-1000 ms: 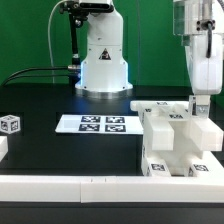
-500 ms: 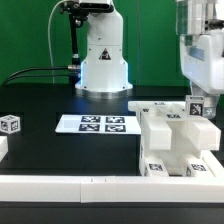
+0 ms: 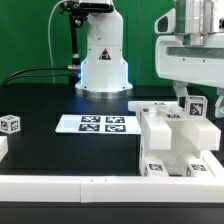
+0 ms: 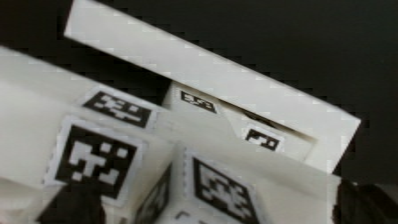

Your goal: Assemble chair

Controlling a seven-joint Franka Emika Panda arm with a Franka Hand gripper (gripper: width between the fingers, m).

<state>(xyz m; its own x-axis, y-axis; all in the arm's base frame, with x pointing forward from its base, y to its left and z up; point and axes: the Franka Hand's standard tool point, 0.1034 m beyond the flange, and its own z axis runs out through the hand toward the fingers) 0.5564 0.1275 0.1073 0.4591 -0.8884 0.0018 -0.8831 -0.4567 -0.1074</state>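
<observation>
Chair (image 3: pixel 172 140) blocks bear only black-and-white tag markers, no readable writing; end effector (image 3: pixel 195 95) spread above it

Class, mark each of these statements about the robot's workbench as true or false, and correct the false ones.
1. The end effector grips a chair part. False: it is open and holds nothing, just above the chair.
2. The marker board lies flat on the table, to the exterior view's left of the chair. True.
3. A small tagged cube sits apart near the exterior view's left edge. True.
4. The tagged cube rests on the marker board. False: it stands on the dark table, clear of the board.
5. The robot base stands behind the marker board. True.
</observation>
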